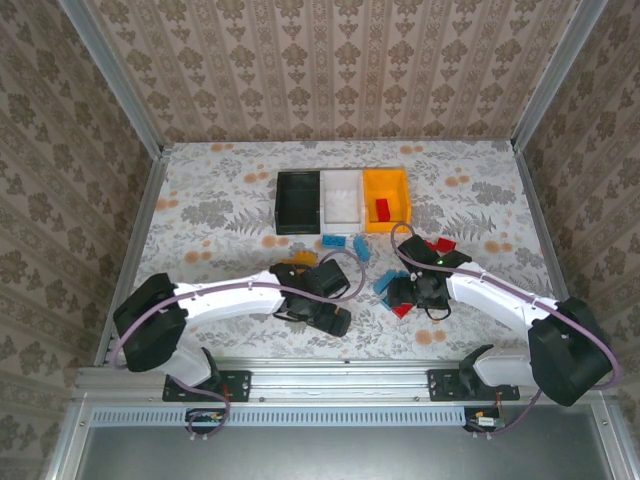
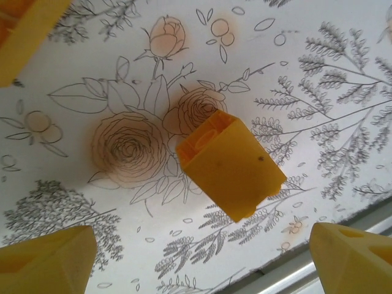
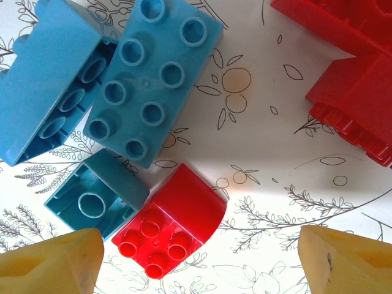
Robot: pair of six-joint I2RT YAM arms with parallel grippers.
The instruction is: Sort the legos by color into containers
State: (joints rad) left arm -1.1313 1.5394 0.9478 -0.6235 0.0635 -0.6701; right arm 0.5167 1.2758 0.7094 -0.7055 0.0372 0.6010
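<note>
Yellow brick [image 2: 229,165] sits beneath the left gripper [image 2: 202,260], jaws apart; right gripper [image 3: 196,262], jaws apart, hovers over a red brick [image 3: 170,229] beside blue bricks.

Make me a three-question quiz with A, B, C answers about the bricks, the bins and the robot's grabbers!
1. Which bin holds the red brick? A black bin; B white bin; C orange-yellow bin.
2. What colour is the brick in front of the left gripper? A blue; B yellow; C red.
3. How is the right gripper? A shut on a red brick; B open, holding nothing; C shut on a blue brick.
Answers: 1 C, red shows inside that bin. 2 B, the left wrist view shows it yellow. 3 B, its fingers stand wide apart, gripping nothing.
</note>
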